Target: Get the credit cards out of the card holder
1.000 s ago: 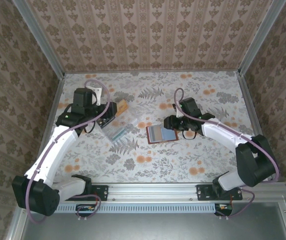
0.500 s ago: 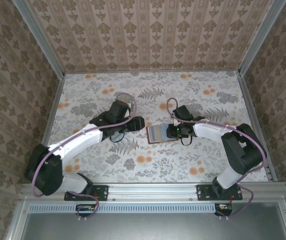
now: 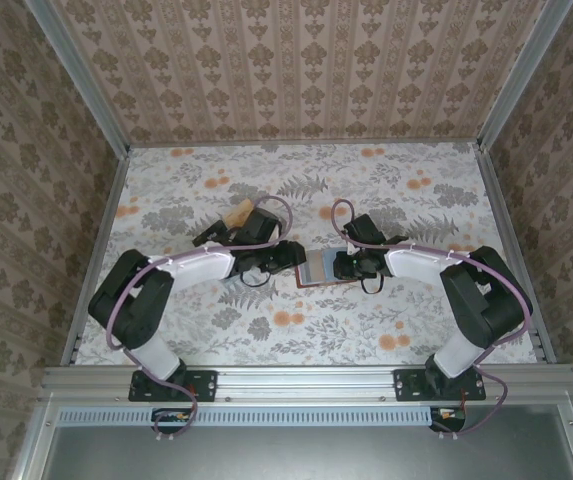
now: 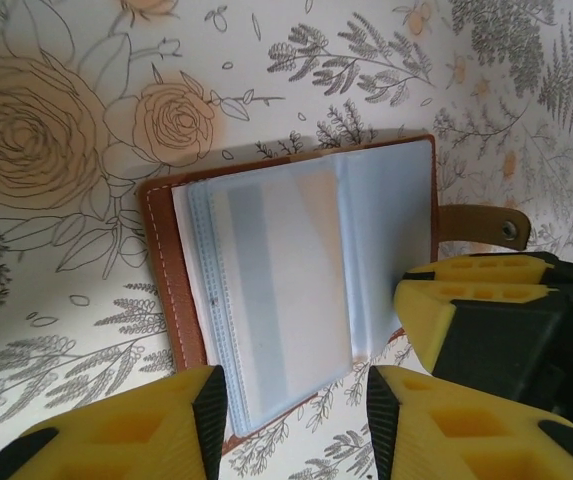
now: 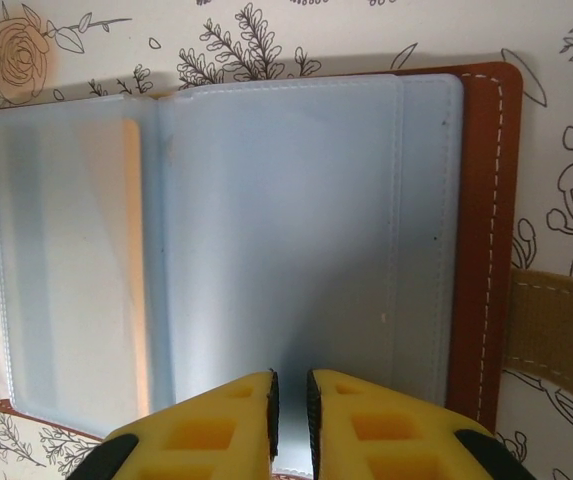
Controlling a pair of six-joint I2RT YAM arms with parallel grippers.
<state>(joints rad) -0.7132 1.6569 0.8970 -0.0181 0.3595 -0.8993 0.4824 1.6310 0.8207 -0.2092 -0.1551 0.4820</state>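
The open card holder (image 5: 286, 230) is lying flat mid-desk (image 3: 366, 330), between the two arms. The right tool (image 5: 290, 400) is resting on one grey-blue pocket leaf at its edge, anchoring the holder. The left tool (image 4: 296, 410), fingers apart, is straddling the pocket with a tan striped card (image 4: 286, 270). It should be gripping the card alone and drawing it straight out. Farther back, a small tan object (image 3: 238, 213) is lying beside the left arm.

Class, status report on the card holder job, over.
Left pincer open astride reddish-brown leather card holder. Right pincer slightly open on its clear sleeve. Orange-tan card inside. Nothing blocking.
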